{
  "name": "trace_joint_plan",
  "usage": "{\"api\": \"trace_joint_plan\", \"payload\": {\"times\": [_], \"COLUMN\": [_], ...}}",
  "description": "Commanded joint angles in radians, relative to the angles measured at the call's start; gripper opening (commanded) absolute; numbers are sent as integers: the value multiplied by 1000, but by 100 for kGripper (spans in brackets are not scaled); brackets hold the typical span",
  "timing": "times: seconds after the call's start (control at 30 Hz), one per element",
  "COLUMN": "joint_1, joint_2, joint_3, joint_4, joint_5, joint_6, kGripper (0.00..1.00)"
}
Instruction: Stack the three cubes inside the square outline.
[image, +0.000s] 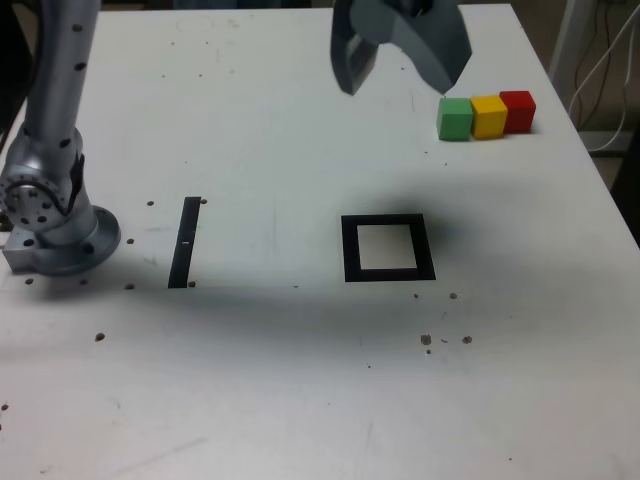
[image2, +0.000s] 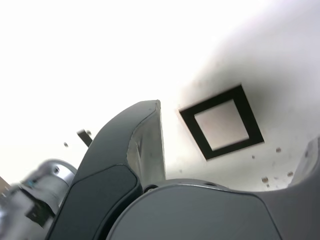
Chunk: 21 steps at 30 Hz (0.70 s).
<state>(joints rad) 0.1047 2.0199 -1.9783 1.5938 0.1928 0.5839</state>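
Three cubes sit in a touching row at the back right of the white table in the exterior view: green (image: 455, 118), yellow (image: 489, 115), red (image: 518, 110). My gripper (image: 400, 88) hangs open above the table, just to the exterior view's left of the green cube, with nothing between its fingers. The square outline (image: 350, 250) of black tape lies mid-table, nearer the camera than the gripper, and its white centre is bare. The wrist view shows the square outline (image2: 195, 132) between my two grey fingers (image2: 147, 145); no cube shows there.
A straight narrow black strip (image: 185, 243) lies to the exterior view's left of the outline. The arm's base (image: 55, 225) stands at the left edge. The table's right edge (image: 610, 190) runs close to the right of the cubes, with cables beyond it. Small dark specks dot the surface.
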Motion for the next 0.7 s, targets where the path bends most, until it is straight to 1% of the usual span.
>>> {"api": "trace_joint_plan", "payload": {"times": [0.0,0.13,0.37,0.57,0.67], "joint_1": [22,49,70,113,120], "joint_2": [29,71,179,269,314], "joint_3": [-43,-122,-291,-411,-489], "joint_4": [15,20,42,43,39], "joint_5": [12,38,110,135,169], "joint_6": [43,129,289,394,476], "kGripper": [99,99,99,98,98]}}
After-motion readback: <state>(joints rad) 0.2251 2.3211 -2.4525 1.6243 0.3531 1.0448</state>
